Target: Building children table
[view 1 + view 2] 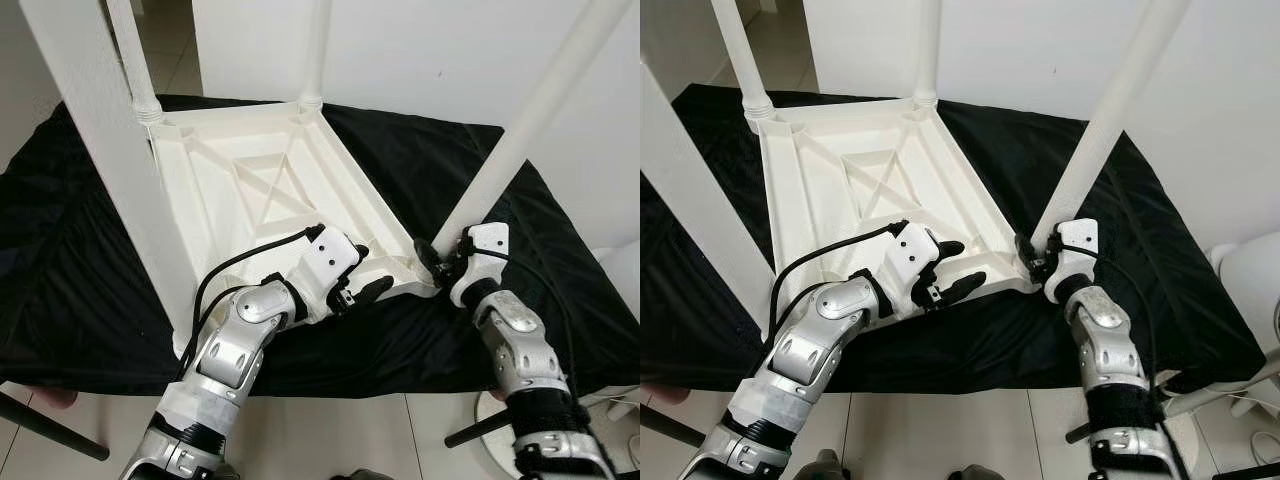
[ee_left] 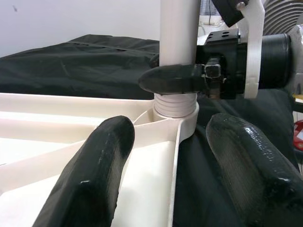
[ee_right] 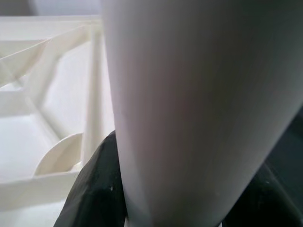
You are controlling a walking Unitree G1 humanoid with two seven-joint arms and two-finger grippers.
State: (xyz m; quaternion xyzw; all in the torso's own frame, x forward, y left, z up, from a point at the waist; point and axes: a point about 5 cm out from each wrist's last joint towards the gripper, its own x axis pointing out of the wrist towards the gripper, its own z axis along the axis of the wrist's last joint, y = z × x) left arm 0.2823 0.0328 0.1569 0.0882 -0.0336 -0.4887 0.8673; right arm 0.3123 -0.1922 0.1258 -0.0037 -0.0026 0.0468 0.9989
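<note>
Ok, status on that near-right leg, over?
Right end effector clamped on leg near its socket. Left end effector open, over tabletop edge. Nothing blocking.

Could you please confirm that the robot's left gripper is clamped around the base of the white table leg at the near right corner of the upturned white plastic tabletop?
Not quite: the right gripper clamps the white table leg. The left gripper hovers open over the upturned white plastic tabletop, as the left wrist view shows.

The head's two eyes are looking steeply down on the upturned table (image 1: 270,190). Each wrist camera is peering along its fingers, close, and both are sharing the leg (image 2: 177,42) pinched between the right jaws.
</note>
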